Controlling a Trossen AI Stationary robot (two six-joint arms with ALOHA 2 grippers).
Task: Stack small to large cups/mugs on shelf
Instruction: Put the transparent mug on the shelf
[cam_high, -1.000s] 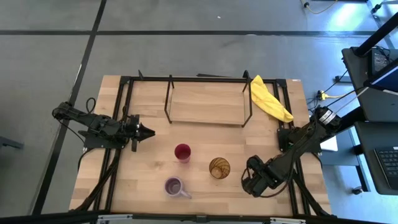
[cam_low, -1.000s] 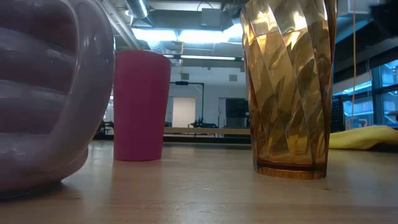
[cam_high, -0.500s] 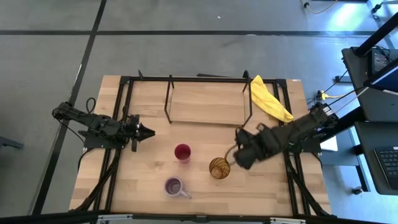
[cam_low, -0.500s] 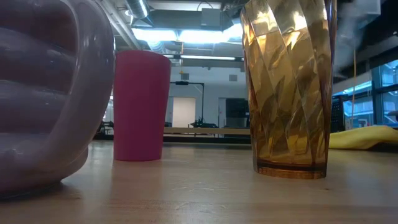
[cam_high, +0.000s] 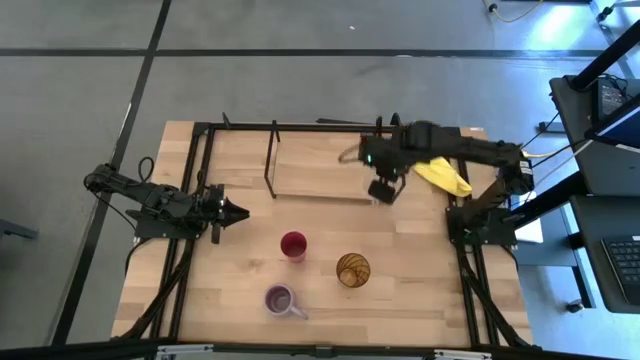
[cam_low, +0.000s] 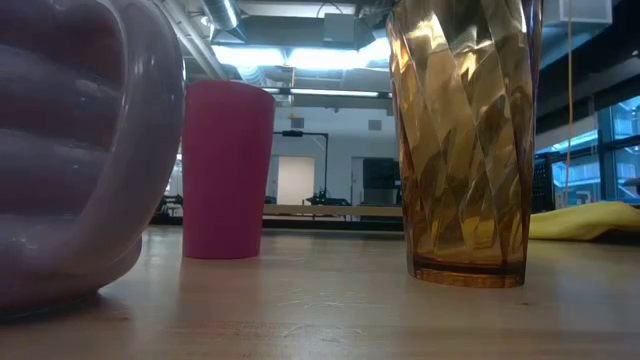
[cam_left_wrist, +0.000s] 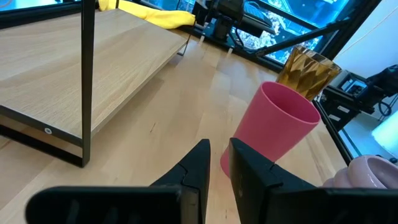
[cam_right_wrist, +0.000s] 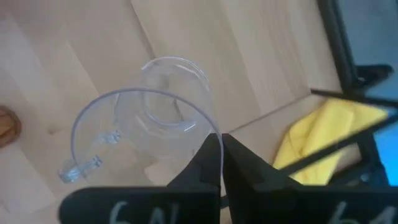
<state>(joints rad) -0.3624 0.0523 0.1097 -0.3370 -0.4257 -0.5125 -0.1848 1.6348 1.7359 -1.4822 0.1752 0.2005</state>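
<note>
R gripper (cam_right_wrist: 219, 163) seen over right end of low black-rod shelf w/ light wood board (cam_high: 330, 165), fingers pinched on rim of small clear glass (cam_right_wrist: 149, 134), held above shelf board. L gripper (cam_left_wrist: 216, 163) parked nr table's left edge, fingers nearly closed, nothing held.

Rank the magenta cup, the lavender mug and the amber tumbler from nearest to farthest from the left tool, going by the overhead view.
From the left tool:
1. Magenta cup, table middle, nearest.
2. Lavender mug, near the front edge.
3. Amber tumbler, farthest, toward the right.
</note>
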